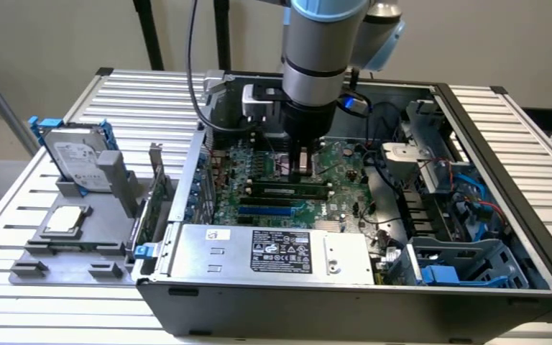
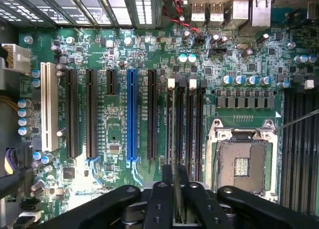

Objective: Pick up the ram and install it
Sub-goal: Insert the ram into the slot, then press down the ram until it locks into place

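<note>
Open PC case (image 1: 506, 215) sits on the slatted table (image 1: 55, 309), w/ my arm (image 1: 322, 50) reaching down over its motherboard (image 2: 114, 134). At the exterior view's left, a hard drive (image 1: 77, 159) stands in a grey holder (image 1: 75, 244). My claw (image 2: 177, 199) is closed on the ram (image 2: 178, 209), held edge-on just above the memory slots (image 2: 184, 124), left of the CPU socket (image 2: 241, 162).

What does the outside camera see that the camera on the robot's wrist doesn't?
Exterior view's extras: the hard drive in its grey holder, the power supply, the slatted table. Wrist view's extras: a closer look at the white slot and the empty processor socket. Shared: the green motherboard and the gripper, shut on the ram above the memory slots.
</note>
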`<state>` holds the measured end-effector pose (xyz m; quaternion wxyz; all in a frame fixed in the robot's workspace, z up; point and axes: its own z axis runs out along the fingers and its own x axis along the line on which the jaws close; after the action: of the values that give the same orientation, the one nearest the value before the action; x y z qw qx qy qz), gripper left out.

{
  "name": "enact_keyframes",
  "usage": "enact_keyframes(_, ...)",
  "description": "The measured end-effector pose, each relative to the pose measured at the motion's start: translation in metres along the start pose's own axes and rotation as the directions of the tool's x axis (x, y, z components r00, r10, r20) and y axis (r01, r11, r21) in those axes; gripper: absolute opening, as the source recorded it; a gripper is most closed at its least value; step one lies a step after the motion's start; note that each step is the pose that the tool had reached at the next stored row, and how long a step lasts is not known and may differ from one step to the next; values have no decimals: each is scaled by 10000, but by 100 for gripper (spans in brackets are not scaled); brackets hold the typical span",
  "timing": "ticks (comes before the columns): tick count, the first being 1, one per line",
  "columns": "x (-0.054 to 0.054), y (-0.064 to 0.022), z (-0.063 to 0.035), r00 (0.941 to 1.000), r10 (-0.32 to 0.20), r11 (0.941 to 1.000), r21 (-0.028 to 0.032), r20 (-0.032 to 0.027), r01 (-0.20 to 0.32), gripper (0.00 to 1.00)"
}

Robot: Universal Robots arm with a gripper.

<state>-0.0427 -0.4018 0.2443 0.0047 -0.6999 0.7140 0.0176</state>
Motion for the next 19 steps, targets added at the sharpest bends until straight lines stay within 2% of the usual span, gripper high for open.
enact_keyframes(3, -1, 4, -35, 10000, -1, 10000, -4, 0, 1, 11)
enact_keyframes(19, -1, 5, -36, 10000, 0, 10000, -25, -1, 0, 11)
